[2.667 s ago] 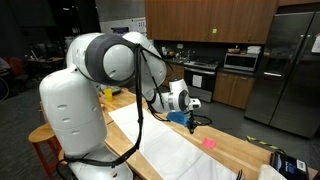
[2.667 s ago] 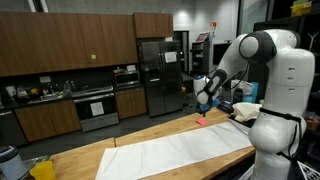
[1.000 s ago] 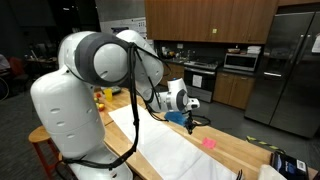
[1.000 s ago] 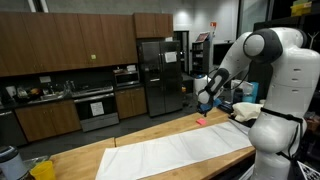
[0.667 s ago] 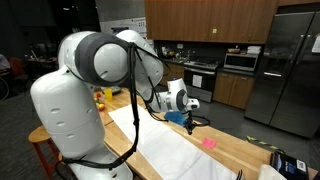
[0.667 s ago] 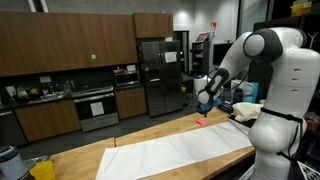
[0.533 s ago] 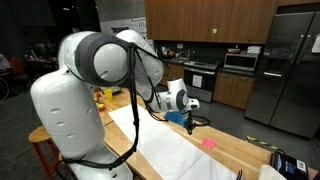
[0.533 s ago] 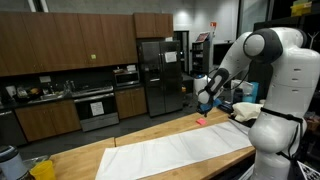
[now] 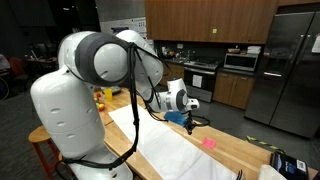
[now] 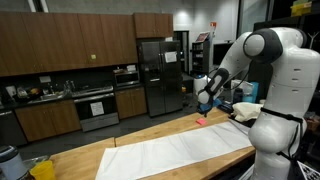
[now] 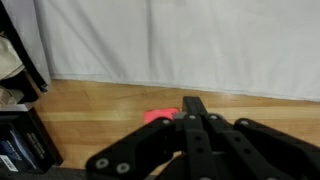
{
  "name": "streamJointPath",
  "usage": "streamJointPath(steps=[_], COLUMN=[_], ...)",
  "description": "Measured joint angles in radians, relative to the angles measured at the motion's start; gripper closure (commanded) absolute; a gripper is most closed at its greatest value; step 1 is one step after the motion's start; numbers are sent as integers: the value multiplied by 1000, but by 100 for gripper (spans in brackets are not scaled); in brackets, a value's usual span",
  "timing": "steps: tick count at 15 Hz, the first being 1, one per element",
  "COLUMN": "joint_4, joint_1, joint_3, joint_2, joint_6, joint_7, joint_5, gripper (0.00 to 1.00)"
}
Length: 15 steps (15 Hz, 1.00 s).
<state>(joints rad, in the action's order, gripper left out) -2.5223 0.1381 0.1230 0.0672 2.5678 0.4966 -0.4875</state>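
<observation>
You face a kitchen: dark wooden cabinets (image 10: 60,45) run along the wall above a stainless range (image 10: 97,108); a tall steel refrigerator (image 10: 155,75) stands past some lower cabinets from that range (doors closed); a microwave (image 9: 241,61) sits beneath the upper cabinets in an exterior view; your work surface is a pale wooden table (image 9: 245,150); a wooden stool (image 9: 42,140) stands near its end.

Nothing legible on show. The dark box (image 11: 20,150) at the lower left of the wrist view carries a pale label, but its print is too blurred to read. In an exterior view, a dark box (image 9: 287,165) shows a light label, too small to read. The gripper (image 11: 194,104) bears no readable marking.
</observation>
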Motion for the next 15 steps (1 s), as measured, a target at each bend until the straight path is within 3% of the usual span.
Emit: streamJointPath(steps=[6, 7, 15], joint_4=[-1, -3, -3], joint_1=[-1, -1, -1], joint_3=[-5, -6, -10], joint_2=[-1, -1, -7], joint_6=[0, 0, -1], joint_7=[-4, -8, -7], joint_5=[11, 14, 14], gripper=[74, 99, 100])
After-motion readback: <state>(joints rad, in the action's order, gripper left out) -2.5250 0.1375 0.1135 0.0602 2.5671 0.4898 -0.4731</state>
